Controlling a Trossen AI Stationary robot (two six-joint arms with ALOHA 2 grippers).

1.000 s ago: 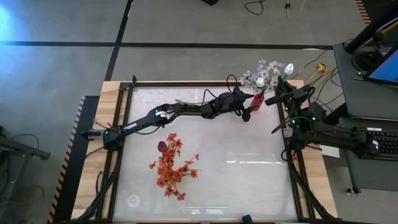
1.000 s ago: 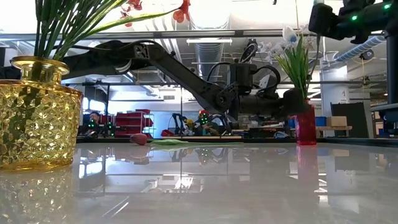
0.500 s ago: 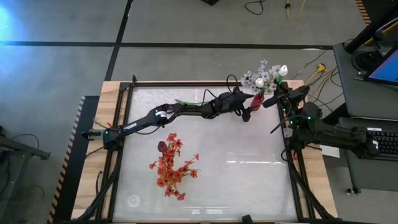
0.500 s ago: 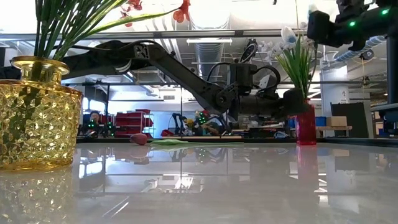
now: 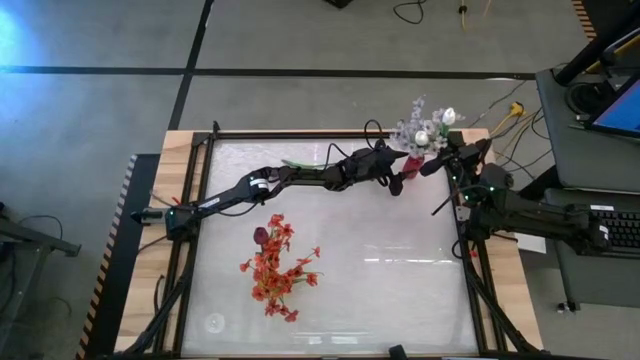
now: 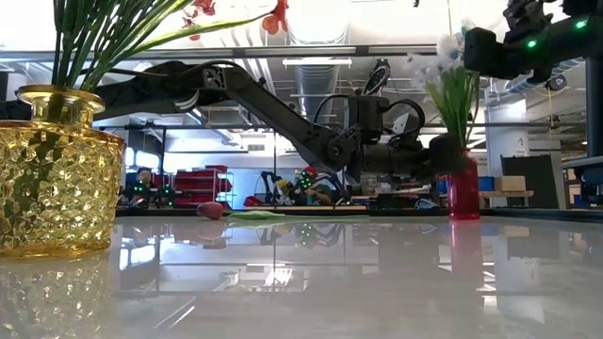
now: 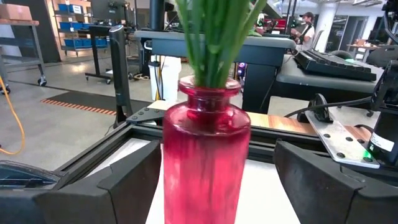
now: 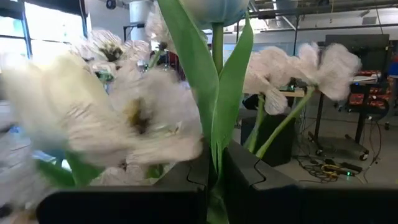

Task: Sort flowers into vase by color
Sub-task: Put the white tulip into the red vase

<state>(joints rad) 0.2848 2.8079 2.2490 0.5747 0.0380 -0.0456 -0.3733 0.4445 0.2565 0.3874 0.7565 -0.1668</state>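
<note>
A red glass vase point(image 7: 206, 149) stands at the table's far right with green stems in it and white blossom sprays point(image 5: 418, 128) above. My left gripper point(image 5: 402, 172) reaches level to the vase, open, one finger on each side of its body. My right gripper point(image 5: 430, 165) comes in from the right, shut on a white-bud flower point(image 5: 449, 116) among the white sprays. Red-orange sprays and a maroon bud point(image 5: 261, 236) stand in a yellow vase point(image 6: 57, 169) near the table's middle. A maroon tulip point(image 6: 212, 210) lies on its side at the far edge. My right gripper pinches the white-bud flower's green stem point(image 8: 215, 140) between its two fingers, below the bud and beside a long leaf point(image 8: 233, 93). The fingers come about level from the table's right side and lie across the stem. The flower stands upright, its stem reaching down into the red vase.
The table's raised frame point(image 5: 300, 133) runs close behind the red vase. The left arm point(image 5: 260, 185) lies stretched across the far half of the table. A desk with a keyboard point(image 5: 620, 230) stands past the right edge.
My right gripper has tipped down and carried the white bud toward the table's left, in among the white sprays over the red vase, which it has jostled. The bud stays upright in the hold.
</note>
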